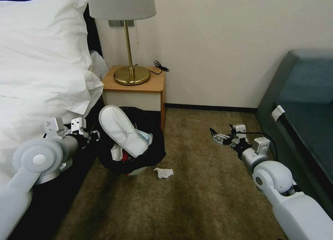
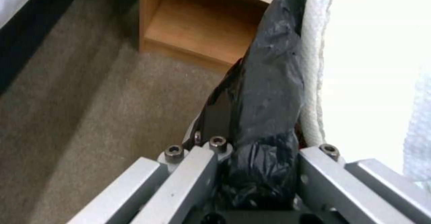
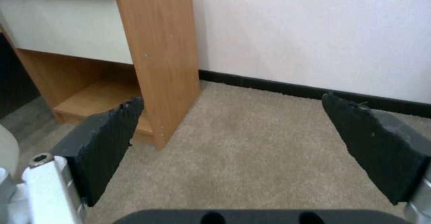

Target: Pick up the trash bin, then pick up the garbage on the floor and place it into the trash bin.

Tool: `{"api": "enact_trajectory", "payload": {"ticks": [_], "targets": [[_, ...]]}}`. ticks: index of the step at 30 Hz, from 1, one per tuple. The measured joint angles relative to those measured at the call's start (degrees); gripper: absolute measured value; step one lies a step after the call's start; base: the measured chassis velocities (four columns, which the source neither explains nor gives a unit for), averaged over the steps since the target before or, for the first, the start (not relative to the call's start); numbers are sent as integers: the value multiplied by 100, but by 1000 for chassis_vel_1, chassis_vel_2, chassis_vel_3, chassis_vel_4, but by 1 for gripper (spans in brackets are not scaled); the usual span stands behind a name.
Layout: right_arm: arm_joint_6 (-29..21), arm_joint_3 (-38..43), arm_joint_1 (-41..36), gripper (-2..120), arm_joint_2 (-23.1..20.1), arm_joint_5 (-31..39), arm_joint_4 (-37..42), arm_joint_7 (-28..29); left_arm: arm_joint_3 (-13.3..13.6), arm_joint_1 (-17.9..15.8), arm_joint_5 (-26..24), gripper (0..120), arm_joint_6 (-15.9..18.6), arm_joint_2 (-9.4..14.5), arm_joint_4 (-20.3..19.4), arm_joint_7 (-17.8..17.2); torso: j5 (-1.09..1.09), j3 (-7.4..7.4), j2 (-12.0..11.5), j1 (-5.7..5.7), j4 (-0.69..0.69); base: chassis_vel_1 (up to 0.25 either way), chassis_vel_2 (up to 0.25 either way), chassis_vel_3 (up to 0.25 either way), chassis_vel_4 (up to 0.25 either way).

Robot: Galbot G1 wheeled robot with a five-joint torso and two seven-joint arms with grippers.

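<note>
The white slipper hides most of the trash bin's contents — its base barely shows.

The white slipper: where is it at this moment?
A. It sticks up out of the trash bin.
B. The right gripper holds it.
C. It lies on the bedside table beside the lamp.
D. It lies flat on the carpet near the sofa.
A: the white slipper stands tilted in the trash bin, its upper end above the rim, while the open right gripper is apart over the carpet.
</note>
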Motion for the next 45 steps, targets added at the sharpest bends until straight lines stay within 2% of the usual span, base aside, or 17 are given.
{"api": "enact_trajectory", "payload": {"ticks": [27,30,32,33,35,36,39,42,45], "targets": [[83,-409,121,100,2,2,-105,-145,-37,51,0,3,0,-61,-53,-16,0,0,0,0,-1,-37,39,37,-37],[193,-491,161,100,-91,72,-221,-425,-43,50,-1,3,0,-60,-51,-20,0,0,0,0,0,-16,10,17,-8],[331,-670,334,100,-240,186,-486,-910,-53,44,-3,3,0,-53,-54,-20,0,0,0,0,-1,0,0,0,0],[331,-670,334,100,-240,186,-486,-910,-53,44,-3,3,0,-53,-54,-20,0,0,0,0,-1,0,0,0,0],[412,-866,652,100,-369,257,-936,-1632,-67,21,-4,3,0,-67,-54,-37,0,0,0,-1,1,0,0,0,0],[412,-866,652,100,-369,257,-936,-1632,-67,21,-4,3,0,-67,-54,-37,0,0,0,-1,1,0,0,0,0],[502,-1078,979,100,-479,169,-1568,-2511,-20,-92,-3,3,0,-124,10,-59,0,0,0,0,0,0,0,0,0],[525,-1167,1064,100,-510,159,-1746,-2750,9,-135,-3,3,0,-158,60,-61,1,0,0,0,0,0,0,0,0],[505,-1514,1344,100,-532,42,-2250,-3295,36,-216,32,3,0,-271,174,-60,0,0,0,0,0,0,0,0,0]]}}
